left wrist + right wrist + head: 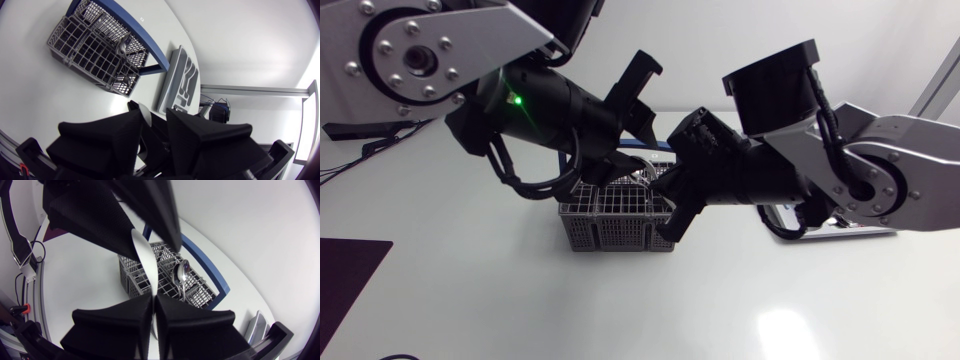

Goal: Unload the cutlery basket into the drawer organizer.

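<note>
R gripper (154, 298) is clamped on a thin pale cutlery piece (147, 269): both wedges press it from either side w/ barely a slit between them, and the piece runs up and ahead out of the jaws. Its far end goes in between the jaws of the L gripper (155, 114), which sits directly ahead of and above the R one, nose to nose. From L wrist cam the same piece shows as a pale sliver in the gap, close to one side. Can't tell whether the L gripper is really pinching it or just standing round it. The grey wire basket (610, 225) stands on the white table (520, 300), under both grippers in the head cam, w/ the R gripper low at its end. From the R jaws it lies ahead, beyond the held piece, w/ a spoon (180, 274) upright in a compartment, bowl up. From the L jaws the basket is well ahead. A blue strip (145, 42) runs along its far side, and the grey organizer (181, 80) lies flat just past that strip, apart from the basket.
</note>
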{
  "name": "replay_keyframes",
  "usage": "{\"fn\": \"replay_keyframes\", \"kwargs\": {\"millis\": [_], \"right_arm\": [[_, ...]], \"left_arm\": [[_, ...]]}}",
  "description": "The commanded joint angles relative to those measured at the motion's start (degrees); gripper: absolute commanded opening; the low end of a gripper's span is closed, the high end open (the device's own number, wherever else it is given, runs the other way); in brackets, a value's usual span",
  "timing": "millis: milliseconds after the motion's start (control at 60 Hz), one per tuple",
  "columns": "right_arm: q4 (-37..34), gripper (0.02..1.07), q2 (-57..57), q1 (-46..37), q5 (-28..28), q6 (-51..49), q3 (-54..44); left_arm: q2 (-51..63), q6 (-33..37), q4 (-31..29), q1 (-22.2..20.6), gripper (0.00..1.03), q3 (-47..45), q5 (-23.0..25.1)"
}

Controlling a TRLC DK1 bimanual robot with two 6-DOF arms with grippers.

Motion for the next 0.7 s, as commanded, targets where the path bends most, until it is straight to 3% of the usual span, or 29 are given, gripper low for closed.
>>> {"fn": "replay_keyframes", "kwargs": {"millis": [0,200,417,683], "right_arm": [[-1.2,0.08,0.0,-0.4,-0.6,1.4,1.0],[-4.0,0.08,-1.5,-1.3,-2.2,0.9,0.1],[-8.8,0.08,-5.6,-7.9,-7.8,-3.0,-2.5],[-16.5,0.08,-8.8,-26.5,-19.2,-15.0,-5.5]], "left_arm": [[-0.5,-2.3,1.8,1.4,0.74,1.6,1.9],[-2.3,-2.2,6.2,2.4,0.95,1.9,2.5],[-2.7,-0.2,7.5,4.4,0.97,3.9,2.3],[1.2,6.9,3.4,5.8,0.97,6.5,2.5]]}}
